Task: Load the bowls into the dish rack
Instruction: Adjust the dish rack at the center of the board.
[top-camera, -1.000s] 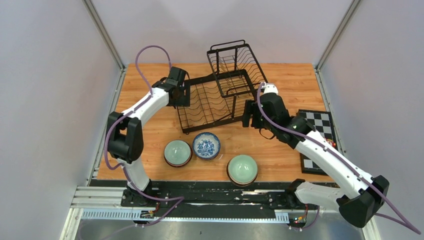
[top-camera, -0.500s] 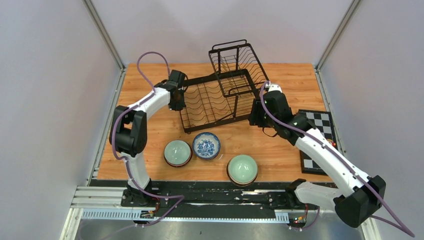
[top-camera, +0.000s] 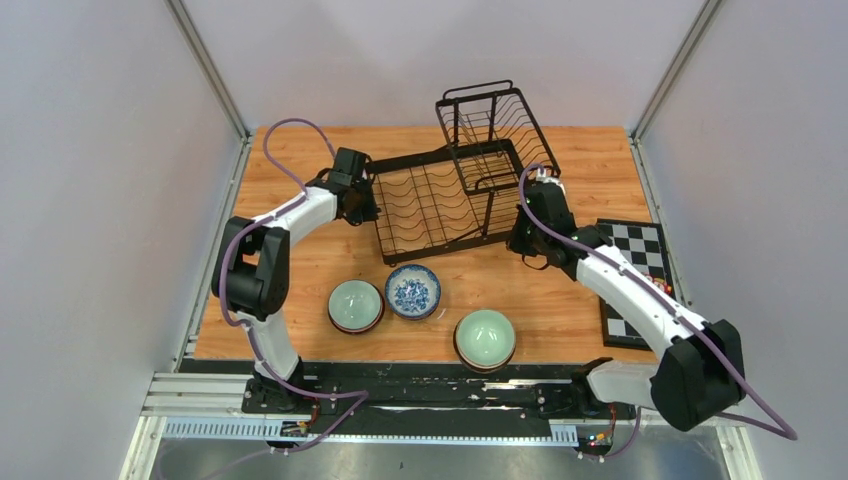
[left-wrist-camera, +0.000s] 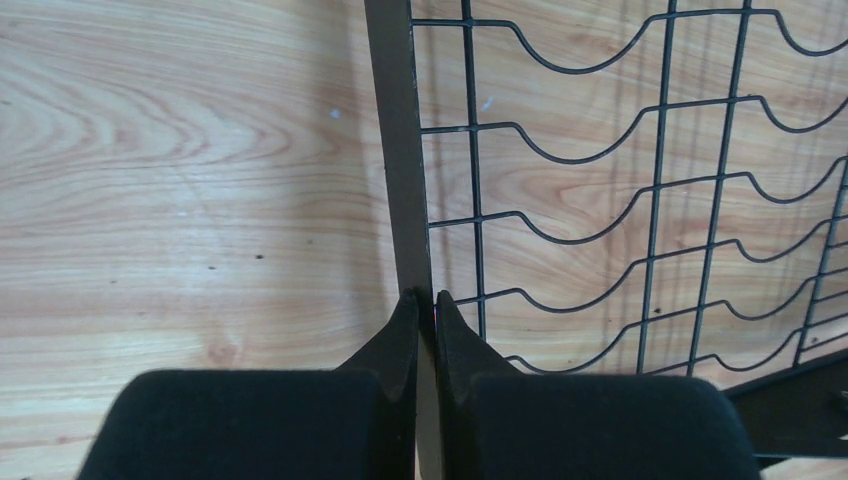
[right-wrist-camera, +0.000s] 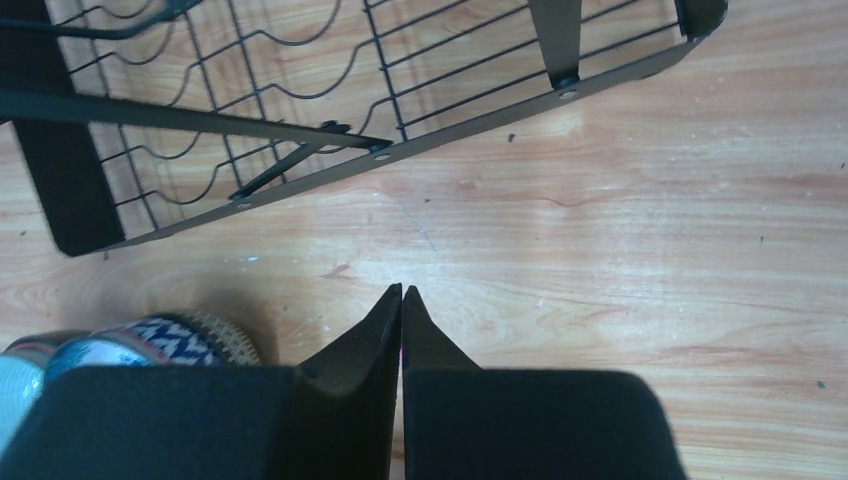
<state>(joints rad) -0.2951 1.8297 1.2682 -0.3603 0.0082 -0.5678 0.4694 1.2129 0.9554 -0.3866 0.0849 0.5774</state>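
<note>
**A:** What lies around the dish rack (top-camera: 440, 205)?

**B:** It stands on a wooden table (top-camera: 310, 270), with its wire basket tier (top-camera: 492, 125) raised over its far right end. To the right of the rack, well apart from it, is a checkered board (top-camera: 640, 245). The right arm passes over the board's middle.

**A:** And the bowls?

**B:** There are three, all on the wood in front of the rack and outside it. A blue-and-white bowl (top-camera: 413, 291) sits nearest the rack's front rim. A pale green bowl (top-camera: 355, 305) is just beside it on the left. A second green bowl (top-camera: 485, 338) stands farther forward, toward the right.

**A:** What about the grippers?

**B:** The left gripper (left-wrist-camera: 427, 305) is at the rack's left rim, pinching the flat metal strip there. One finger is outside the rack and the other is over the wavy wire base. The right gripper (right-wrist-camera: 402, 292) is off the rack's front right corner, near the frame but apart from it. Its fingers are pressed tip against tip over bare wood.

**A:** How do the bowls lie to them?

**B:** All three are well apart from the left gripper, which is at the rack's left rim. The blue-and-white bowl is closest to the right gripper and shows low at the left of the right wrist view.
</note>
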